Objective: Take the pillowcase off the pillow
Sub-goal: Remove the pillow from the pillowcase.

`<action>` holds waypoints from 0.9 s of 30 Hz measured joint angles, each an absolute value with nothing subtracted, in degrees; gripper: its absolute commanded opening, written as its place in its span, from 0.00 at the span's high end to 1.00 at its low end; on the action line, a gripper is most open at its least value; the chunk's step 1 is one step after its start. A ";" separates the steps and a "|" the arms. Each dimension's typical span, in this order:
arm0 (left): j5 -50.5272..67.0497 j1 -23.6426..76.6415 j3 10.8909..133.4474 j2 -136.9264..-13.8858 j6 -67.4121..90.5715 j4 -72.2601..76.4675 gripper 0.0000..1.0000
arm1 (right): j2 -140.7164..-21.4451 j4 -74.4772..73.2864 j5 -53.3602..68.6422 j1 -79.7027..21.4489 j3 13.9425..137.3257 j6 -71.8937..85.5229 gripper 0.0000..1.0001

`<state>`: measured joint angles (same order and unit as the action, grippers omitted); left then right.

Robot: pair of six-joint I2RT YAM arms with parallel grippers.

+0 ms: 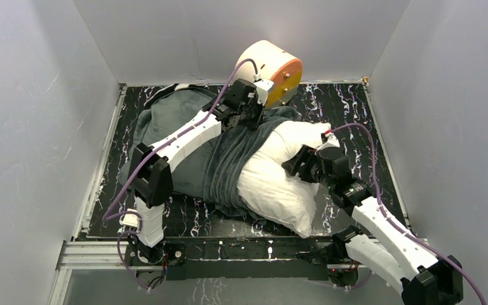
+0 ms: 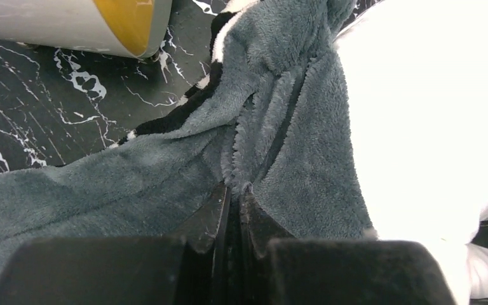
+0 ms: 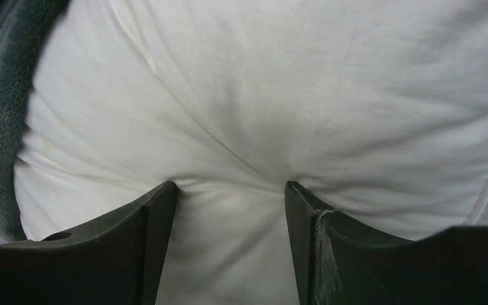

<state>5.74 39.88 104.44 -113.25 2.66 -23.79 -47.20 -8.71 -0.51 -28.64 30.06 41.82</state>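
The pillowcase (image 1: 184,121) lies dark grey side up across the left and middle of the table, bunched into folds around the pillow's left half. The white pillow (image 1: 273,178) sticks out of it toward the front right. My left gripper (image 1: 256,119) is at the back of the bundle, shut on a ridge of the grey pillowcase (image 2: 133,184); its tips (image 2: 235,189) pinch the plush fold beside the bright pillow (image 2: 419,114). My right gripper (image 1: 295,166) stands open, its fingertips pushed into the pillow (image 3: 260,95) with a bulge of white cloth between them (image 3: 230,185). The grey pillowcase edge (image 3: 0,95) shows at the left.
A cream-and-orange cylinder (image 1: 273,70) stands at the back just behind the left gripper, also seen as the cylinder (image 2: 101,19) in the left wrist view. The black marbled tabletop (image 1: 349,108) is walled in by white panels on three sides.
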 measured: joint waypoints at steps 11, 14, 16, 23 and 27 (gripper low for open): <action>1.85 40.21 95.09 -104.25 5.93 -16.23 1.00 | -50.39 -26.63 -1.89 -7.79 46.30 34.83 0.11; 1.89 40.21 94.15 -103.07 6.79 -15.84 1.00 | -56.66 -25.50 9.50 4.86 48.88 33.85 0.07; 1.93 40.23 94.11 -102.87 7.27 -15.79 1.00 | -60.25 -24.05 16.34 7.90 48.97 34.28 0.04; 2.28 40.16 92.90 -102.63 9.21 -14.31 1.00 | -66.98 -11.81 34.41 8.51 46.81 41.23 0.17; 2.33 40.03 92.20 -102.28 9.93 -13.39 1.00 | -72.69 -5.26 39.22 8.56 46.65 44.23 0.46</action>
<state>2.33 40.03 92.20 -102.28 9.93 -13.39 -72.69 -5.26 39.22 8.56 46.65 44.23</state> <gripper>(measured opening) 0.031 0.721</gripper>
